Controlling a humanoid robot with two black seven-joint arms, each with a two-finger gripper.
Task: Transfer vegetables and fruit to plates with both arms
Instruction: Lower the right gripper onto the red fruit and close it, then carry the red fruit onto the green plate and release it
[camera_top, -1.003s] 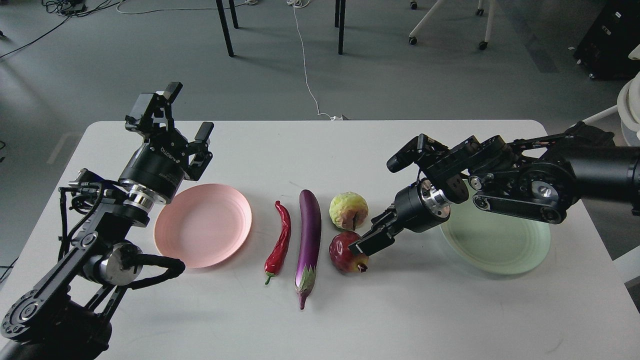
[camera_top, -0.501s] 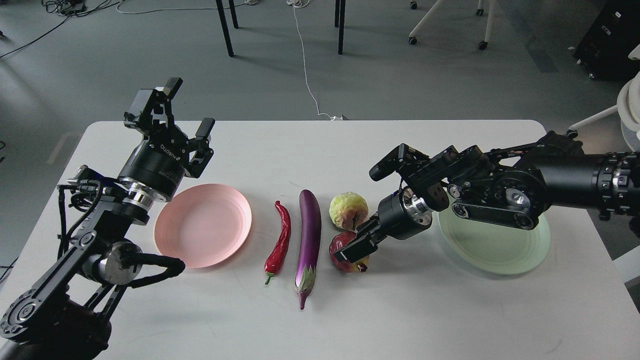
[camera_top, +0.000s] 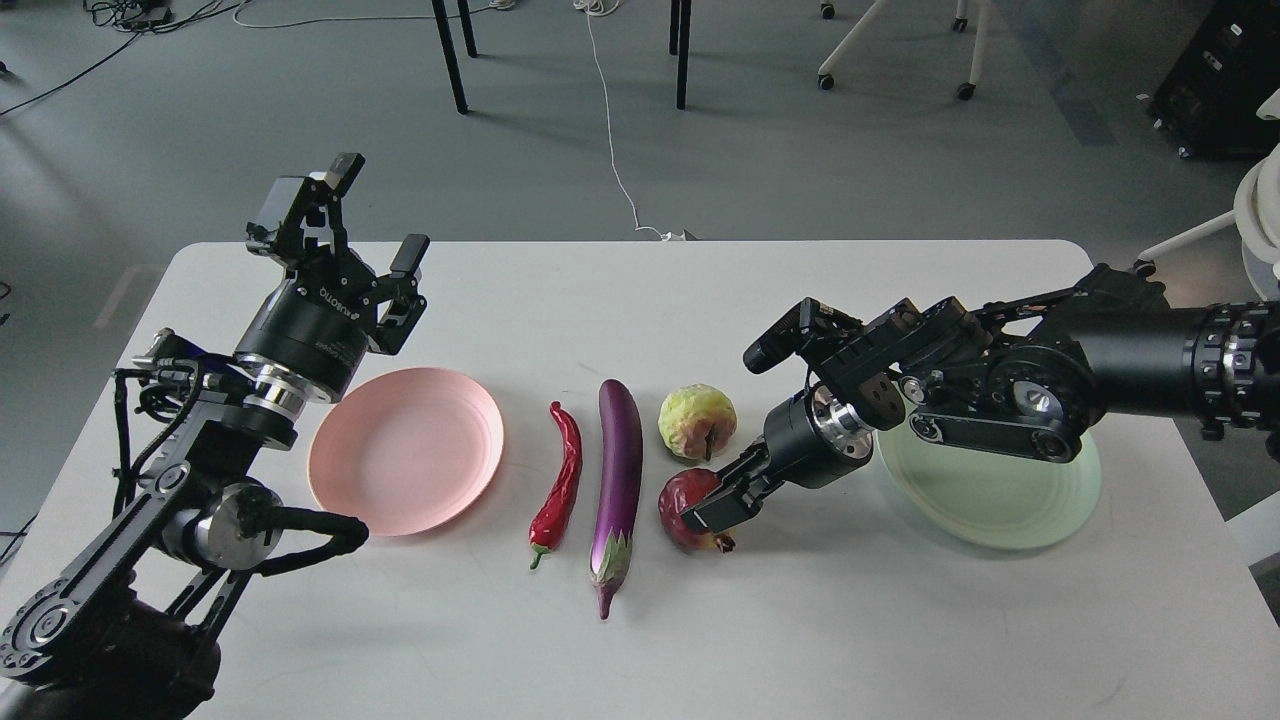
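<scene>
The red chili (camera_top: 560, 480) and the purple eggplant (camera_top: 617, 470) lie side by side at the table's middle. The yellow-green fruit (camera_top: 697, 421) sits just right of them, with the dark red fruit (camera_top: 684, 503) in front of it. My right gripper (camera_top: 722, 495) is low at the red fruit, its jaws apart, one finger across the fruit's front and right side. The fruit rests on the table. My left gripper (camera_top: 375, 215) is open and empty, raised behind the pink plate (camera_top: 405, 450). The mint green plate (camera_top: 990, 490) lies partly under my right arm.
The white table (camera_top: 900, 620) has its back edge near my left gripper. Chair and table legs (camera_top: 683, 55) and a white cable (camera_top: 612, 140) are on the floor beyond it.
My right gripper has moved left and down from beside the red fruit to straddle it, then shifted slightly back to the right. My left gripper has barely moved.
</scene>
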